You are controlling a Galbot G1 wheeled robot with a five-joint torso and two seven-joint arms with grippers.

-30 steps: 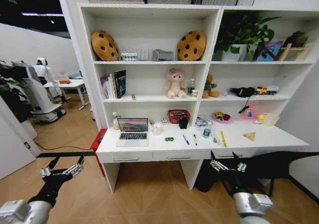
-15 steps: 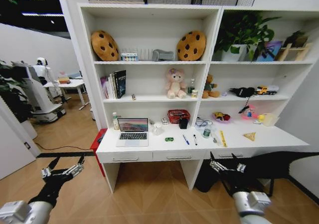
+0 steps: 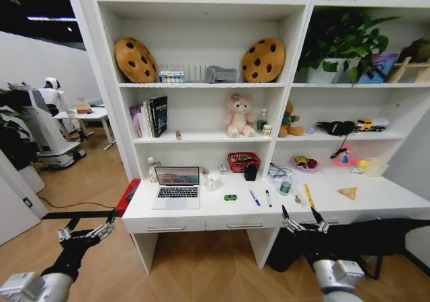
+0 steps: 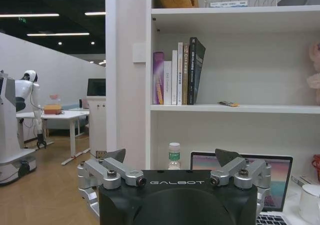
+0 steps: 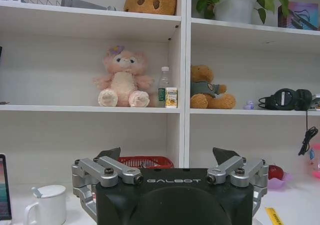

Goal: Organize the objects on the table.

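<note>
The white table [image 3: 201, 212] stands ahead, built into the shelving. On it lie an open silver laptop [image 3: 177, 186], a tiny green toy car [image 3: 230, 197], a blue pen [image 3: 254, 198] and a black pen [image 3: 269, 198]. A clear green-labelled bottle [image 3: 151, 169] stands left of the laptop. My left gripper [image 3: 86, 229] hangs open, low and short of the desk's left end. My right gripper [image 3: 304, 220] is open in front of the drawers. The left wrist view has the left gripper [image 4: 171, 156] facing bottle [image 4: 173, 156] and laptop [image 4: 280, 185]. The right gripper [image 5: 166, 153] faces the middle shelves.
A white mug [image 3: 213, 181], a red basket [image 3: 242, 161], a small can [image 3: 285, 188] and a yellow ruler [image 3: 309, 196] also sit on the desk. Plush toys, cookie cushions and books fill the shelves. A red box [image 3: 127, 196] stands left of the desk, a dark shape [image 3: 363, 238] under its right side.
The whole picture has shifted: the camera has come closer and the shelving looks larger. Both grippers stay open and low.
</note>
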